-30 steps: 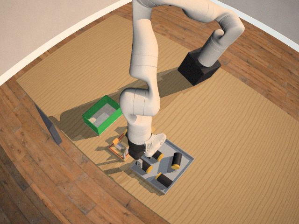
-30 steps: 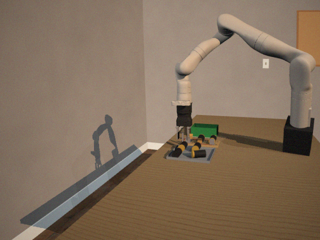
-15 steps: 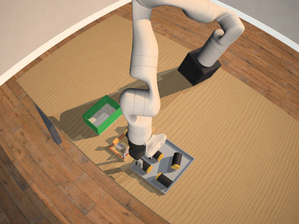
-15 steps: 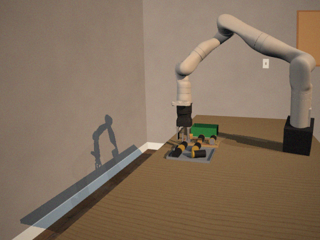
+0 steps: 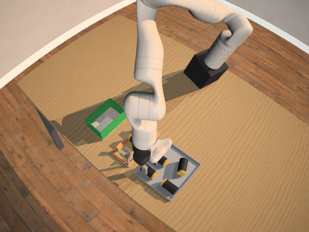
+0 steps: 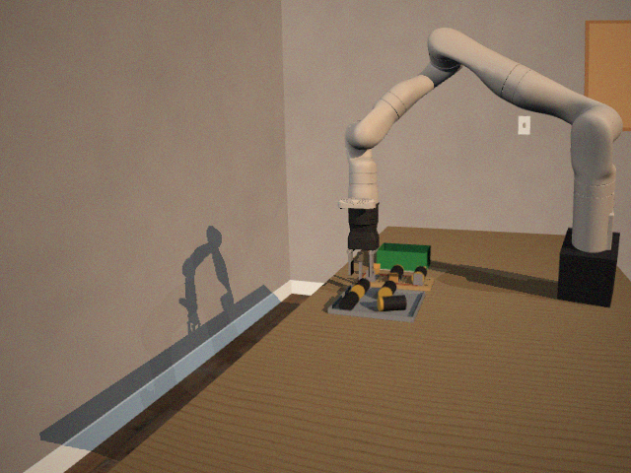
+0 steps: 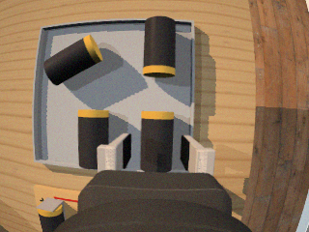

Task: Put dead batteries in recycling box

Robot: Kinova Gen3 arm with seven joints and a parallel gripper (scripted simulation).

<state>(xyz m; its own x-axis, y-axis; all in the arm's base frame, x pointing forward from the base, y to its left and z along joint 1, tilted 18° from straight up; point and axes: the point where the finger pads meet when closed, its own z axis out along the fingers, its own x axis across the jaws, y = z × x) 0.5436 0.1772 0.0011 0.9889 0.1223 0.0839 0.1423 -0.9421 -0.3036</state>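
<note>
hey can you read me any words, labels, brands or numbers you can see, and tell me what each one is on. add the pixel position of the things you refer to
None that I can read.
The batteries (image 5: 182, 165) (image 6: 392, 303) (image 7: 157, 142): no lettering shows on their black sides.
The circuit board (image 5: 116, 155) (image 7: 43, 191): a small dark mark near the red line, too small and blurred to read.

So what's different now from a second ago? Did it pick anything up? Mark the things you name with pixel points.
Nothing has visibly changed. The gripper (image 5: 149, 166) (image 6: 361, 275) (image 7: 155, 146) is open over the tray (image 5: 185, 182) (image 6: 372, 315) (image 7: 37, 97) as before, and nothing was taken hold of or let go. The four batteries (image 5: 182, 165) (image 6: 394, 303) (image 7: 159, 41) in the tray and the green box (image 5: 109, 132) (image 6: 402, 259) stayed where they were.
</note>
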